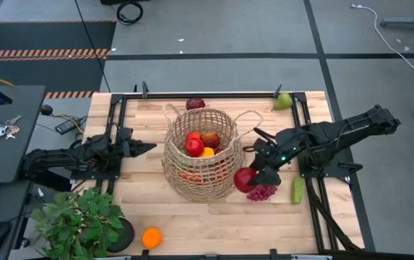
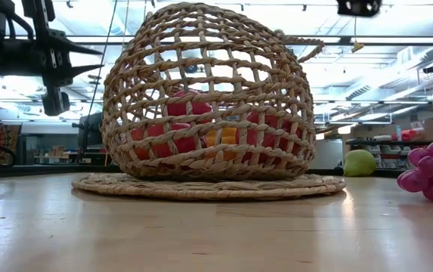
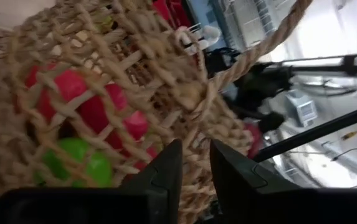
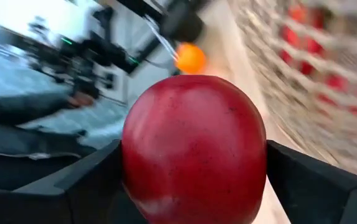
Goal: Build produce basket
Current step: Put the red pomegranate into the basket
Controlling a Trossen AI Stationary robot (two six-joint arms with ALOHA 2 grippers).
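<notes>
Several red and yellow toy fruits already sit inside the large tan open-weave wicker basket, which stands at the centre of the pale wooden tabletop. I have the right end effector at the basket's 3 o'clock, just beside its belly, clamped on a glossy dark red apple, held, I judge, for lifting over the rim. Purple grapes lie near it. The left end effector waits at 9 o'clock, fingers nearly together, holding nothing. A round orange rests at 7 o'clock beside a potted green plant. Grey floor surrounds the tabletop.
</notes>
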